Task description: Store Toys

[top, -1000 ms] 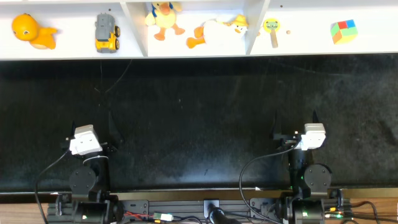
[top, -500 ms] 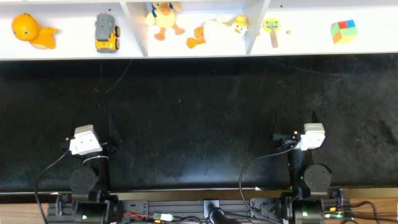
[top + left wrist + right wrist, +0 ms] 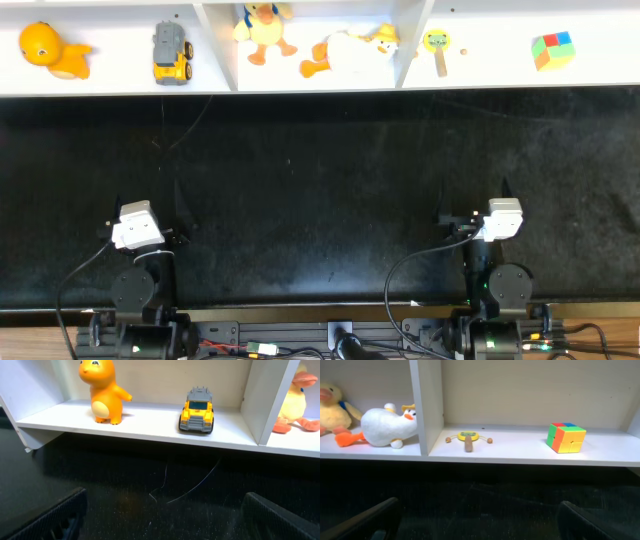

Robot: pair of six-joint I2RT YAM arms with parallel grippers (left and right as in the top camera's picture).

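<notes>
Yellow plush duck [image 3: 300,396] is partly cut off beside the shelf divider [image 3: 262,400]; left fingers [image 3: 55,517] and right fingers [image 3: 365,520] gape apart.

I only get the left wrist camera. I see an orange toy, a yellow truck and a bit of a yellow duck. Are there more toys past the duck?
Observer: Yes, a white plush duck lies beside the yellow duck, in the middle compartment.
Operator: And after that?
Observer: The right-hand compartment holds a small rattle drum and a colour cube.
Operator: Is the other arm holding something?
Observer: No, the right gripper is open and empty, over the black mat.
</notes>
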